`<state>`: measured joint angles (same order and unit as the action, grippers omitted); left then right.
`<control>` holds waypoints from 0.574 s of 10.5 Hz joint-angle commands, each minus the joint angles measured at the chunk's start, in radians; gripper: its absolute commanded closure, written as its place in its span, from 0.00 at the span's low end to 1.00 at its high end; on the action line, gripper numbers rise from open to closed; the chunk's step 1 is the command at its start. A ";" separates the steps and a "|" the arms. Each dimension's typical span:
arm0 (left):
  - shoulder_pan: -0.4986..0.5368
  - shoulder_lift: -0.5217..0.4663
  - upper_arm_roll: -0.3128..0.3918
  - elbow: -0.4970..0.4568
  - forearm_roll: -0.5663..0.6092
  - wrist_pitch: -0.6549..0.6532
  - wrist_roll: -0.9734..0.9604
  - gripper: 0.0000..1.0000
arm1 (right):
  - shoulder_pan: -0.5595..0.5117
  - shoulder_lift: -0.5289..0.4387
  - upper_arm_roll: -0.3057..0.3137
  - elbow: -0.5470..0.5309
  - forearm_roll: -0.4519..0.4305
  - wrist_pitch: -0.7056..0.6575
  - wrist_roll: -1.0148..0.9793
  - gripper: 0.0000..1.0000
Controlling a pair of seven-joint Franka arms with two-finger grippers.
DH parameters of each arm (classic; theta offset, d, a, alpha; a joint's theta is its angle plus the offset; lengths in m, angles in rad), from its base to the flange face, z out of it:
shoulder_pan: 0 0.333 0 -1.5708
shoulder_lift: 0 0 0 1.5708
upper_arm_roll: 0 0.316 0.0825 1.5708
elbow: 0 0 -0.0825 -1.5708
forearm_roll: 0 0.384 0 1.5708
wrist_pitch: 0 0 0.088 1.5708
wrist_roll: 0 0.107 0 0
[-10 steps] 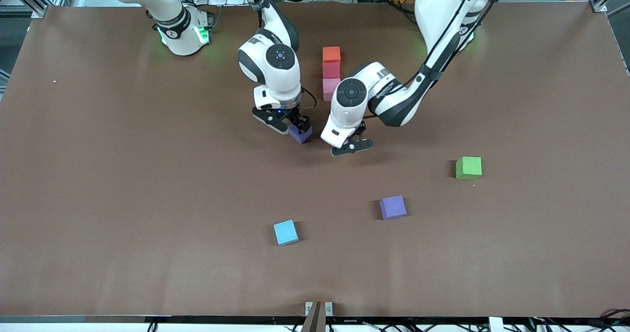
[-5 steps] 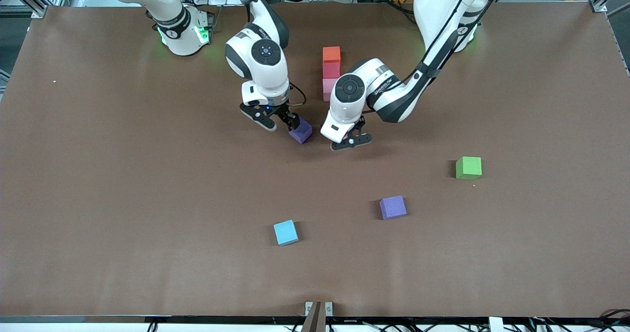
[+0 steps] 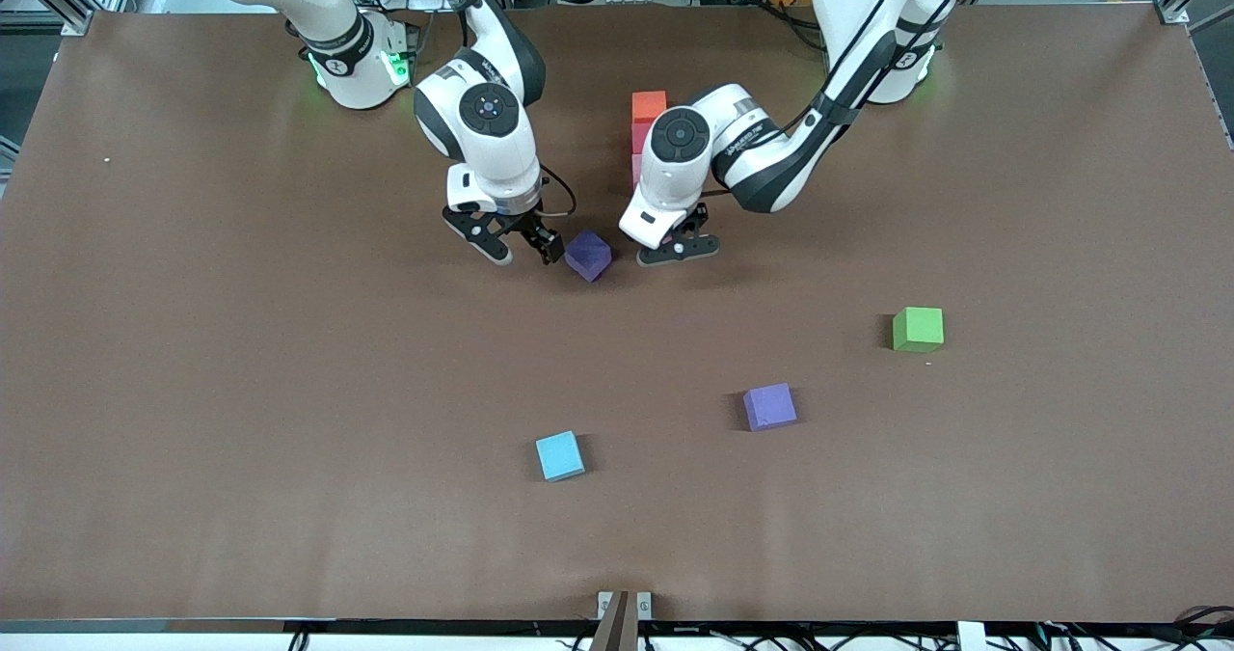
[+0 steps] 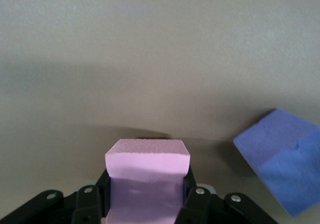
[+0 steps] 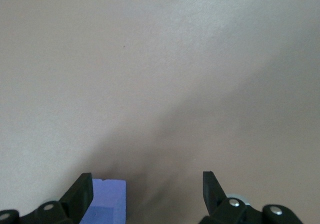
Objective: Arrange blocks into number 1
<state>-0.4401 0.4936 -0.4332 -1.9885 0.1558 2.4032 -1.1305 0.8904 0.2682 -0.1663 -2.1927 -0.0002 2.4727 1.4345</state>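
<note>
While the green cube (image 3: 917, 329) sits apart, blue cube (image 3: 560, 455) lies nearer

left gripper (image 4: 145, 204) clamps pink block (image 4: 146, 176) | over bare table (image 4: 150, 58) | purple block (image 4: 287, 159) lies nearby, apart

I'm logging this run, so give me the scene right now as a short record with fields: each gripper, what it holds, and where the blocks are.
left gripper: shut on pink block, above the table
right gripper: open, beside dark purple block, which rests on the table
column: orange block, red block adjoining
loose cubes: lighter purple cube, light blue cube, green cube, all nearer the front camera
</note>
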 commanded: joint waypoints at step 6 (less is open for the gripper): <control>0.003 -0.020 -0.042 -0.059 0.102 0.065 -0.025 1.00 | -0.042 -0.067 0.007 -0.061 -0.004 0.054 0.037 0.02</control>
<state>-0.4426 0.4932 -0.4523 -2.0198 0.2262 2.4473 -1.1306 0.8612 0.2387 -0.1676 -2.2158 -0.0001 2.5125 1.4507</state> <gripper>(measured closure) 0.445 0.018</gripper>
